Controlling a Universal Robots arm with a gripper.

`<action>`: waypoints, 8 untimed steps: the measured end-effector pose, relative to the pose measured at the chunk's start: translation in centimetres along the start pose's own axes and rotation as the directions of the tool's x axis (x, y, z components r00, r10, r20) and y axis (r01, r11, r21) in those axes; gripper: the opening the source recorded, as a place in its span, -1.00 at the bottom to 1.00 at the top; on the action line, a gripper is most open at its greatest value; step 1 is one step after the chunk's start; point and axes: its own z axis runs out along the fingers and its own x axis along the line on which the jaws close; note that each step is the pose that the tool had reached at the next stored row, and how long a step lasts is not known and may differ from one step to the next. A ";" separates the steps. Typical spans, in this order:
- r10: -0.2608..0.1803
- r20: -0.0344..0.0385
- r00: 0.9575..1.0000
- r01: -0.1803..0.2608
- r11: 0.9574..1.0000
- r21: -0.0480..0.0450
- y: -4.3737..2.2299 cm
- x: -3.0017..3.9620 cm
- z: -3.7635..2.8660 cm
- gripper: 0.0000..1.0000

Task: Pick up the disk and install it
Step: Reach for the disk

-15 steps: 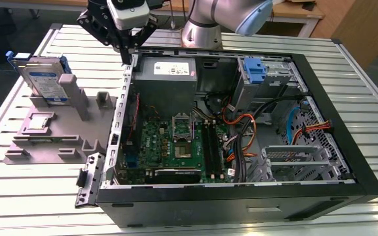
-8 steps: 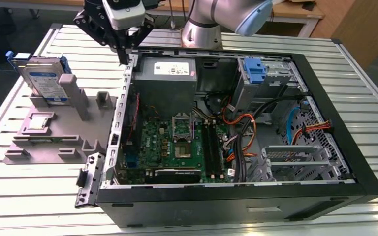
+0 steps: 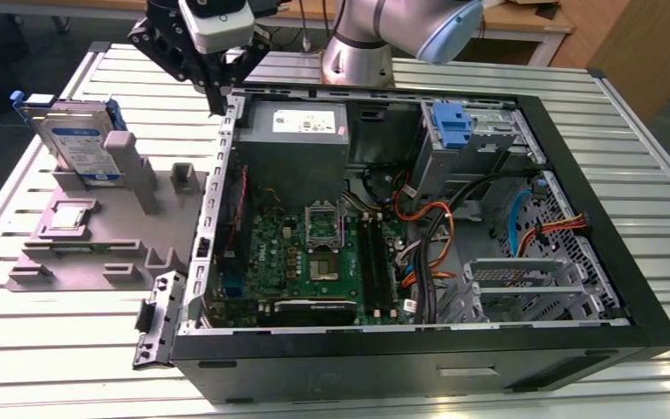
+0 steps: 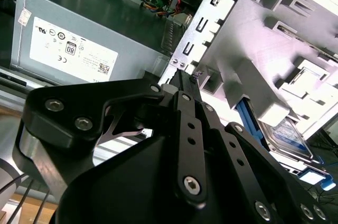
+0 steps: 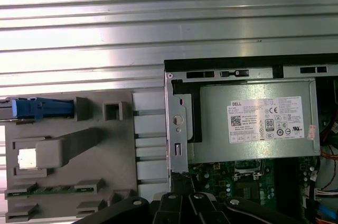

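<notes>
- Hovering over the rim of the open black computer case [image 3: 428, 345] is the black two-fingered gripper [image 3: 216, 106]. It sits at the corner by the large grey metal power-supply box [image 3: 297, 127], fingers clenched together and carrying nothing.
- The disk [image 3: 79, 144], a flat silver-grey hard drive with a white-and-blue label and a blue plastic frame, stands on edge in the pale grey plastic fixture [image 3: 91, 253]. That is outside the case, on the exterior view's left of it and well apart from the gripper.
- In the second wrist view the fingertips [image 4: 184, 84] hang just beside the case's perforated silver wall.
- Risk one: any drop from here would likely clip that wall, because the tips are almost on its edge.
- Risk two: clenched fingers cannot straddle the drive and would shove it, and a tall, narrow disk on edge looks easy to tip.
- Risk three: the grey upright post [image 3: 137, 175] just beside the disk crowds one flank.
- Open room: the air above the fixture and the ribbed metal table [image 3: 614, 131] around the case look free.
- Inside the case it is tight, with orange cables [image 3: 428, 236] and a tall blue plastic bracket [image 3: 449, 127] along the far wall.
</notes>
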 end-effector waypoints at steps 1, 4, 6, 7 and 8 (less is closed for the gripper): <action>0.000 0.000 1.000 0.000 1.000 0.000 0.00 0.02 0.00 -0.80; 0.000 0.000 1.000 0.000 1.000 0.000 -0.01 0.15 0.00 -0.80; 0.000 0.000 1.000 0.000 1.000 0.000 -0.02 0.29 0.00 -0.80; 0.000 0.000 1.000 0.000 1.000 0.000 -0.03 0.38 -0.01 -0.80; 0.000 0.000 1.000 0.000 1.000 0.000 -0.04 0.48 -0.01 -0.80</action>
